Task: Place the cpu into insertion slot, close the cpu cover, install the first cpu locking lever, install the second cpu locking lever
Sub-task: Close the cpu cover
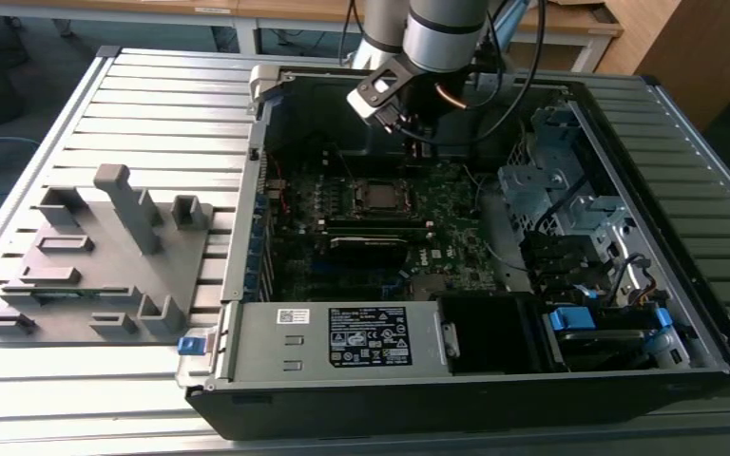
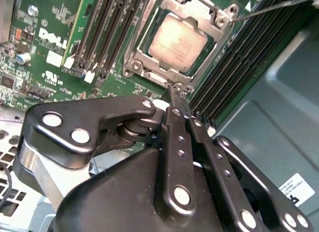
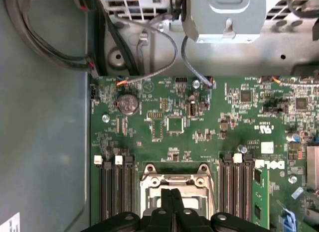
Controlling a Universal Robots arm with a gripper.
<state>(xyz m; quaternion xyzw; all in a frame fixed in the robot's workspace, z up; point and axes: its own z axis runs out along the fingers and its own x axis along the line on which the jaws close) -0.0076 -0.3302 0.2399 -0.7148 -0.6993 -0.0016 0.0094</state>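
The cpu (image 2: pixel 178 40), a silver-grey square, lies in the insertion slot (image 1: pixel 375 196) on the green motherboard (image 3: pixel 199 122). The cpu cover (image 2: pixel 135 57), a silvery frame, lies flat around the chip. In the first wrist view the cpu cover (image 3: pixel 174 180) sits just past my fingertips. A thin metal lever (image 2: pixel 271 7) sticks out from one socket corner. My gripper (image 2: pixel 174 92) hangs above the board beside the socket, its two black fingers (image 3: pixel 166 202) pressed together and holding nothing. In the exterior view the gripper (image 1: pixel 397 119) is over the far side of the open case.
Long black memory slots (image 2: pixel 107 28) flank the socket on both sides. Cables (image 3: pixel 149 48) and a metal drive cage (image 1: pixel 555 190) line the case wall. A power supply (image 1: pixel 339 337) fills the near side. A grey fixture (image 1: pixel 99 256) stands on the slatted table at the exterior view's left.
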